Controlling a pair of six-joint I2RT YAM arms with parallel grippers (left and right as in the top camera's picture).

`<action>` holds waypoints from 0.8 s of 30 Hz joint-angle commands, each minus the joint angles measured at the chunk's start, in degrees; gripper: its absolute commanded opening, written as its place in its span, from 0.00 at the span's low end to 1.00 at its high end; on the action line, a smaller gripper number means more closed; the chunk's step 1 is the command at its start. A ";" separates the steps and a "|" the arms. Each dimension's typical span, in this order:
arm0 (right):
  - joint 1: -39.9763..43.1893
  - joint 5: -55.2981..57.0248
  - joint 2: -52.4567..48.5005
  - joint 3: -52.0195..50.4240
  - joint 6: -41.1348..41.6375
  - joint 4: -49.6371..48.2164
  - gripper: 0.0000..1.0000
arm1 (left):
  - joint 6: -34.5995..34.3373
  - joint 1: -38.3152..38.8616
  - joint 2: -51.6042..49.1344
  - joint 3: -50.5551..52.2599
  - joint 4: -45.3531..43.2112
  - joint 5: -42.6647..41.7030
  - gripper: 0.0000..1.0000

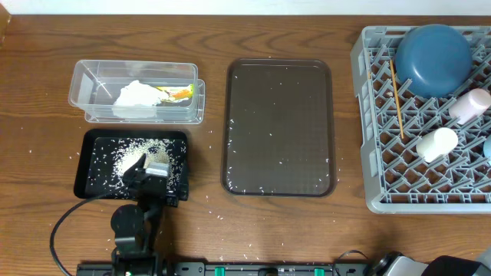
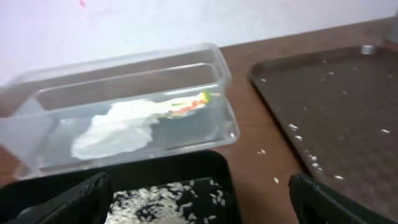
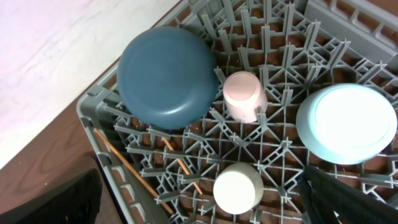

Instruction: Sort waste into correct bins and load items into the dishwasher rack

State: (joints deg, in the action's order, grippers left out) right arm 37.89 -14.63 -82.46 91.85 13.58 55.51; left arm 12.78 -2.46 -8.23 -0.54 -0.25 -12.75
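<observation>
You see the clear tub holding a crumpled white tissue and a yellow-orange wrapper. Just before it, the black tray carries rice. A brown tray with scattered grains lies beside.

The left arm is matt black throughout: rounded joint housings, one after another, out from a black rail that carries small green markings. A pale silver block sits at the arm's end farthest from the rail, just behind the left tool. A thin black cable loops beside the arm, back toward the rail. At the rail's right end the right arm shows a light grey housing beside a dark one. Both the left tool and the right tool have broad, matt black fingers.
</observation>
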 commanded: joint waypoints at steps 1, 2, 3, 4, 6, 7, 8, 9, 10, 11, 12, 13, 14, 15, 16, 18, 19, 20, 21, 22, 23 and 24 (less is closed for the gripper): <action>-0.42 0.09 -0.17 0.04 -0.57 0.04 0.99 | 0.63 0.07 3.26 0.31 3.30 1.84 0.93; -0.42 0.07 -0.17 0.04 -0.57 0.04 0.99 | 0.66 0.07 3.96 0.31 3.26 1.86 0.93; -0.42 0.07 -0.17 0.04 -0.57 0.04 0.99 | 0.68 0.07 4.61 0.31 3.23 1.88 0.93; -0.42 0.07 -0.17 0.04 -0.57 0.04 0.99 | 0.70 0.07 5.11 0.31 3.26 1.92 0.93; -0.42 0.07 -0.17 0.04 -0.57 0.04 0.99 | 0.70 0.04 5.86 0.31 3.26 1.90 0.93; -0.42 0.07 -0.17 0.04 -0.57 0.04 0.99 | 0.68 0.07 6.16 0.31 3.30 1.90 0.93; -0.42 0.07 -0.17 0.04 -0.57 0.04 0.99 | 0.68 0.07 6.34 0.31 3.41 1.90 0.93; -0.39 0.07 -0.17 0.04 -0.57 0.04 0.99 | 0.68 0.07 6.58 0.31 3.43 1.90 0.93; -0.39 0.07 -0.17 0.04 -0.57 0.04 0.99 | 0.68 0.07 6.75 0.31 3.43 1.90 0.93; -0.42 0.07 -0.17 0.04 -0.57 0.04 0.99 | 0.68 0.04 6.97 0.31 3.43 1.92 0.93; -0.42 0.09 -0.17 0.04 -0.57 0.04 0.99 | 0.68 0.00 7.28 0.31 3.43 1.95 0.93; -0.42 0.07 -0.17 0.04 -0.57 0.04 0.99 | 0.68 -0.04 7.74 0.31 3.43 2.08 0.93; -0.42 0.07 -0.17 0.04 -0.57 0.04 0.99 | 0.68 -0.09 8.20 0.31 3.43 2.16 0.93; -0.42 0.07 -0.17 0.04 -0.57 0.04 0.99 | 0.70 -0.09 8.17 0.31 3.45 2.47 0.93; -0.39 0.09 -0.17 0.04 -0.57 0.04 0.99 | 0.66 -0.09 8.15 0.31 3.63 2.99 0.93; -0.42 0.07 -0.17 0.04 -0.57 0.04 0.99 | 0.68 -0.09 8.15 0.31 3.63 3.23 0.93; -0.42 0.07 -0.17 0.04 -0.57 0.04 0.99 | 0.68 -0.09 8.15 0.31 3.63 3.23 0.93; -0.42 0.07 -0.17 0.04 -0.57 0.04 0.99 | 0.68 -0.09 8.15 0.31 3.63 3.21 0.93; -0.42 0.07 -0.17 0.04 -0.57 0.04 0.99 | 0.68 -0.09 8.15 0.31 3.63 3.19 0.93; -0.42 0.07 -0.17 0.04 -0.57 0.04 0.99 | 0.68 -0.09 8.15 0.31 3.58 3.19 0.93; -0.39 0.07 -0.17 0.04 -0.57 0.04 0.99 | 0.68 -0.09 8.15 0.31 3.52 3.19 0.93; -0.42 0.07 -0.17 0.04 -0.57 0.04 0.99 | 0.68 -0.09 8.15 0.31 3.45 3.17 0.93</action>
State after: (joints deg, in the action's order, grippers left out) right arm 37.89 -14.61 -82.46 91.85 13.56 55.51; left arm 12.75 -2.48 -0.62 -1.10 1.06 -9.67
